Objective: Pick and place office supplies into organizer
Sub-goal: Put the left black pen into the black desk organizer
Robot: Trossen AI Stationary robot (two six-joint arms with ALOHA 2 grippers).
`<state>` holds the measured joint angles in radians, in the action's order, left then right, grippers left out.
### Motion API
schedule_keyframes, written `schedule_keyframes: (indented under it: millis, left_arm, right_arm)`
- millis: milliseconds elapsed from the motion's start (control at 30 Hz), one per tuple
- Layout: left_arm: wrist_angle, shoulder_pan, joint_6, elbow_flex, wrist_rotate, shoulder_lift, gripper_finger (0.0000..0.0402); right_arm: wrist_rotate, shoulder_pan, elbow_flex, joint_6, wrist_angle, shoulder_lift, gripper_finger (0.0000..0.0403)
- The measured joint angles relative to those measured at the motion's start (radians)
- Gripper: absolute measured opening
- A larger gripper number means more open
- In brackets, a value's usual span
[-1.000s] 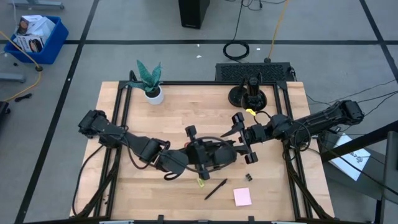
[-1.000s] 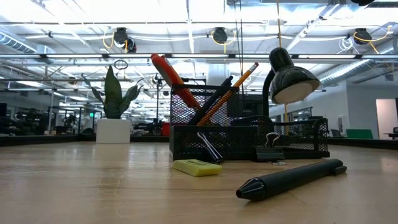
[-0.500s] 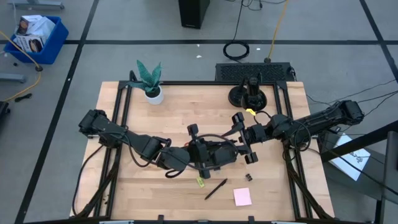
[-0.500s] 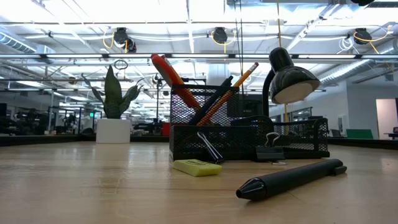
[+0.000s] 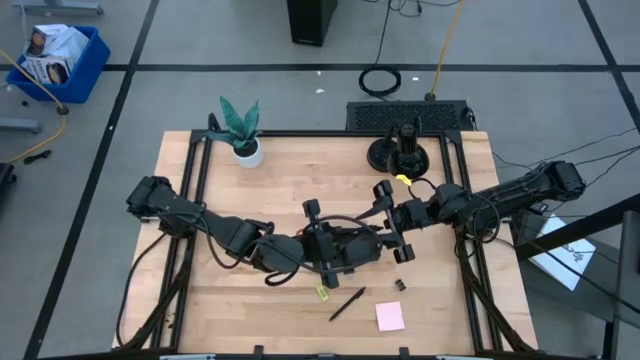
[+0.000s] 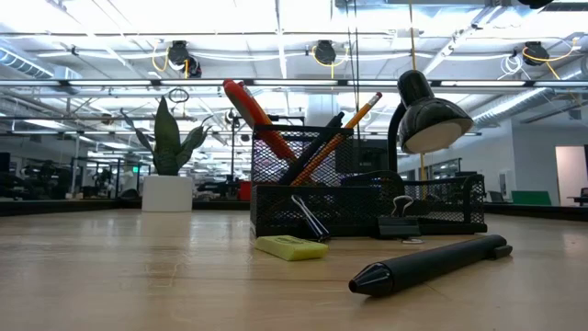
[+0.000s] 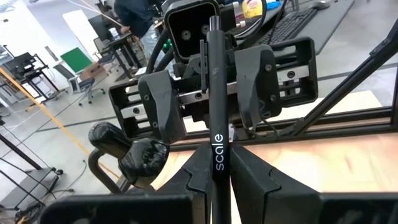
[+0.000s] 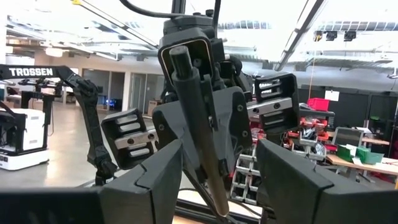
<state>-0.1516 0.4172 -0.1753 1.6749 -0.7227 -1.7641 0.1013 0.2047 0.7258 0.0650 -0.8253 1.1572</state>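
Black and slim, a pen (image 7: 217,124) is pinched in the left end effector (image 7: 217,177) over mid-bench, pointing into the spread fingers of the right end effector (image 8: 214,171) facing it, above the mesh organizer (image 6: 367,207), with another pen (image 5: 347,303), a yellow-green eraser (image 5: 323,292) and a pink sticky-note pad (image 5: 390,316) on the wooden bench (image 5: 280,170).

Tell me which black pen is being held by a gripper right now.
The black pen marked "scale", clamped between the left gripper's fingers above mid-table. Another black pen lies loose on the table beside the pink sticky-note pad.
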Motion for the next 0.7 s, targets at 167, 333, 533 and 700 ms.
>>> schedule_keyframes:
  millis: [167, 333, 533, 700]
  left_arm:
    - [-0.001, -0.001, 0.0, 0.0, 0.012, 0.0, 0.0047]
    - [0.0, -0.003, 0.001, 0.0, 0.012, 0.0, 0.0047]
    - [0.0, -0.003, 0.001, 0.0, 0.012, 0.0, 0.0047]
    - [-0.001, -0.004, 0.002, 0.0, 0.011, 0.0, 0.0047]
  right_arm:
    - [0.0, 0.0, 0.0, 0.0, -0.005, 0.0, 0.0194]
    - [0.0, 0.0, 0.0, 0.001, -0.008, 0.0, 0.0165]
    - [0.0, 0.0, 0.0, 0.002, -0.008, 0.0, 0.0124]
    - [0.005, 0.0, 0.0, 0.007, -0.008, 0.0, 0.0087]
